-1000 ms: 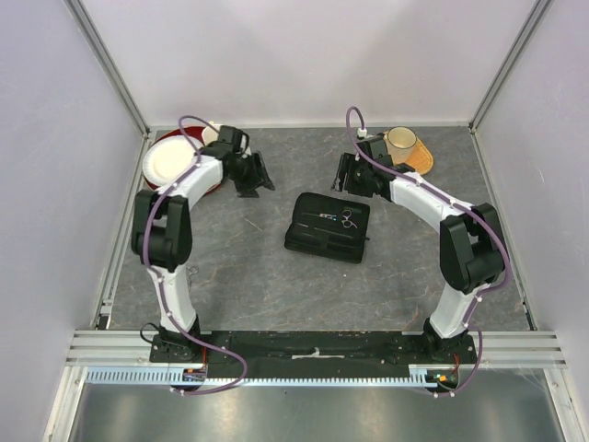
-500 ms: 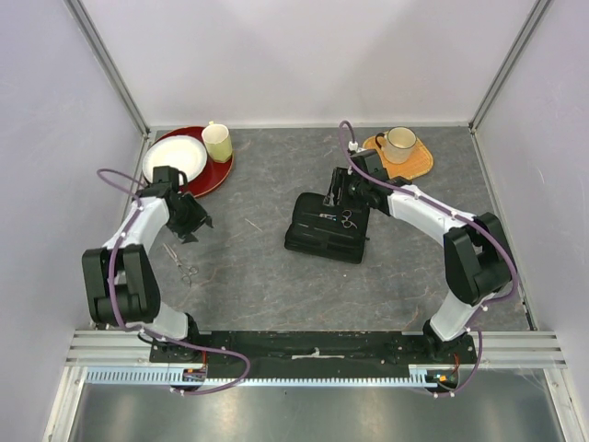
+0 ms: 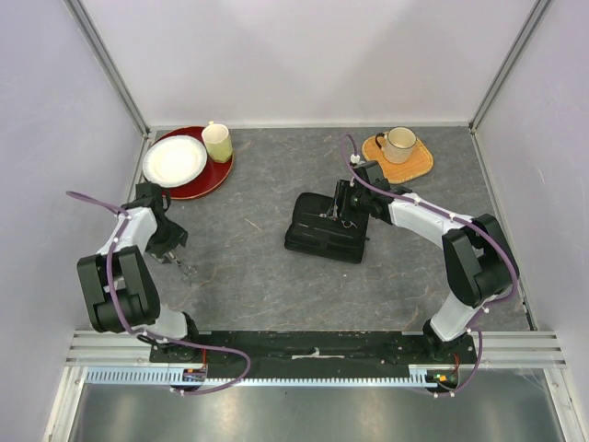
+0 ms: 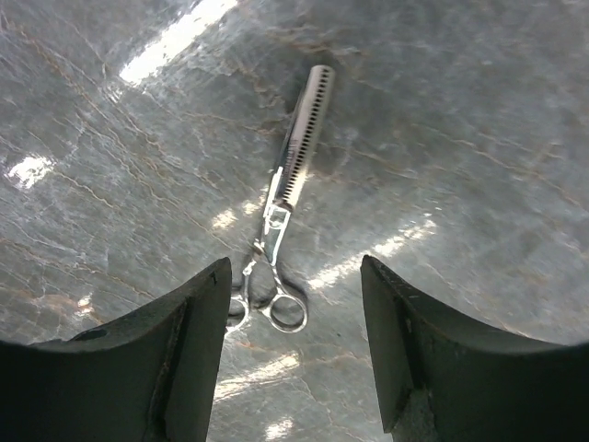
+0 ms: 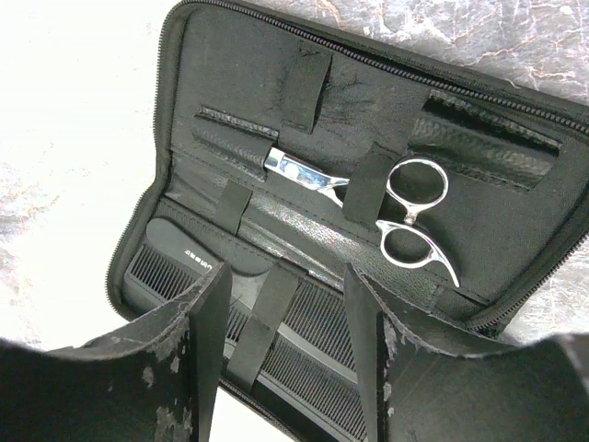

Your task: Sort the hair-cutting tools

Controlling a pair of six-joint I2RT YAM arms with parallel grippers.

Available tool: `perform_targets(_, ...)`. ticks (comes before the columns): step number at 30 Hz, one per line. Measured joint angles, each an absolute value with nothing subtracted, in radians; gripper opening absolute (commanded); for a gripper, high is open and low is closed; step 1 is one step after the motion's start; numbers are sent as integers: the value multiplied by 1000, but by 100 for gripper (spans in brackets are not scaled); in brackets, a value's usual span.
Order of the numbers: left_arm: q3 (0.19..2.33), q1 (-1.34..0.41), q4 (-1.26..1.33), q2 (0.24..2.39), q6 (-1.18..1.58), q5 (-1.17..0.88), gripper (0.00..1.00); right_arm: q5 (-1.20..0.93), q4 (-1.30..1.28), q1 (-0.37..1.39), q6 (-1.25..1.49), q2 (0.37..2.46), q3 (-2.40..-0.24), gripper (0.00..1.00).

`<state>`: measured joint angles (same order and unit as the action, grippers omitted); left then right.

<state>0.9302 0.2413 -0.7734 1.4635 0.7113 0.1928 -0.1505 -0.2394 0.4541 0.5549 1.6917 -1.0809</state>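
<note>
One pair of silver thinning scissors (image 4: 293, 175) lies flat on the grey table, also seen in the top view (image 3: 187, 270). My left gripper (image 4: 294, 354) is open and empty just above their blades. The black zip case (image 3: 322, 238) lies open mid-table. Inside it, a second pair of silver scissors (image 5: 368, 198) sits under elastic straps, and two black combs (image 5: 313, 322) are strapped in the lower half. My right gripper (image 5: 285, 345) is open and empty, hovering over the scissors at the case's far edge (image 3: 344, 201).
A red tray (image 3: 216, 173) with a white plate (image 3: 175, 158) and a pale cup (image 3: 217, 142) stands at the back left. A mug (image 3: 399, 143) on an orange mat (image 3: 419, 164) stands at the back right. The left wall is close to my left arm.
My left arm swung from beside the plate at the back to the near left, over the loose scissors. My right gripper moved from near the mug down over the open case.
</note>
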Motion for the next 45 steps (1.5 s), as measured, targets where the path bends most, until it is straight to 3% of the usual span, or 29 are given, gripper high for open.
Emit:
perform_targets(5,882,259,-751,1522,715,192,64,-153,-239,454,557,1692,-1081,59)
perform_targets(7,876,265,-748,1547,715,187,58,-153,-239,454,558,1692,-1081,59)
perform_targets(12,875,276,-723,1575,721,143,37,-152,-236,454,558,1692,-1081,59)
perform_targets(17,875,276,-697,1579,735,99,24,-152,-233,454,558,1692,-1081,59)
perform_targets(22,854,287,-664,1567,746,48,4,-152,-233,454,558,1692,-1082,59)
perform_targets(34,793,262,-534,1536,764,-112,2,-158,-229,454,562,1705,-1119,58)
perform_targets(45,745,95,-522,1463,765,-118,2,-189,-225,454,564,1725,-1137,60)
